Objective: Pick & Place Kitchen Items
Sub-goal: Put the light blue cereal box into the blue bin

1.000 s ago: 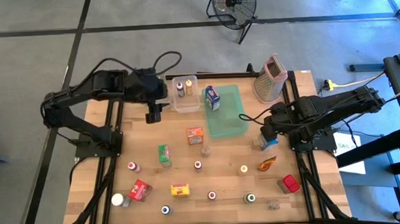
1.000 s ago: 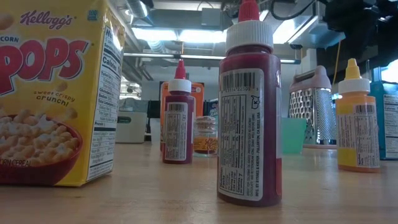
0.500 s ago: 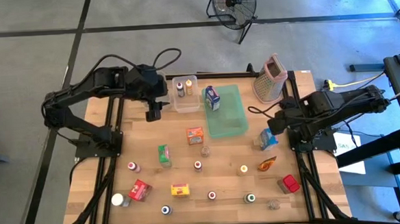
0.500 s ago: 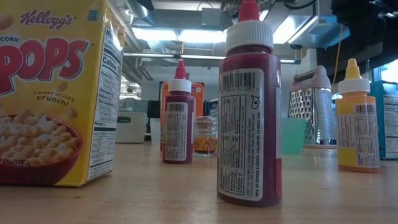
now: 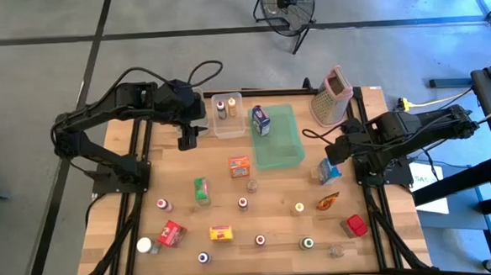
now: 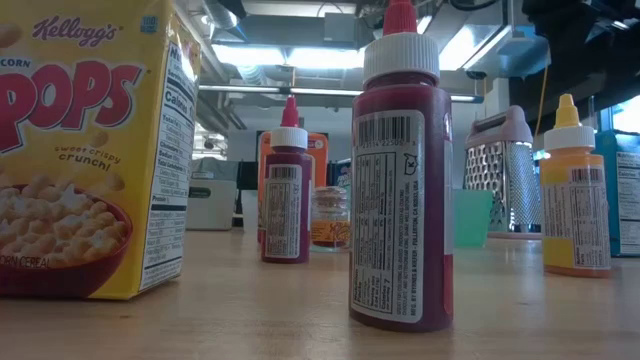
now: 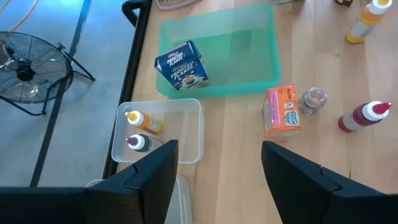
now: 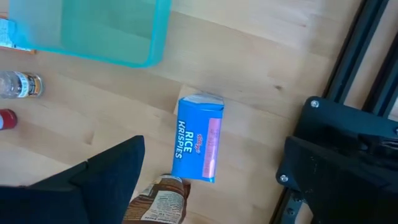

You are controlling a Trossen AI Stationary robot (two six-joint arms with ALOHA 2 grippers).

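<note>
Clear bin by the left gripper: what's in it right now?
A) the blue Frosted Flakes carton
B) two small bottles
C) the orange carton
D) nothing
B: the clear bin holds two small bottles, one with a yellow cap and one dark; the blue carton stands in the green tray, and the orange carton is on the table.

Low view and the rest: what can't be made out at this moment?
- Low view: only part of one arm shows, at the top right; the Corn Pops box is cut by the left edge and hides the table behind it.
- High view: labels on the small jars, such as the one at, are too small to read.
- Right wrist view: the brown packet is cut by the bottom edge and partly hidden by the right claw's finger.
</note>
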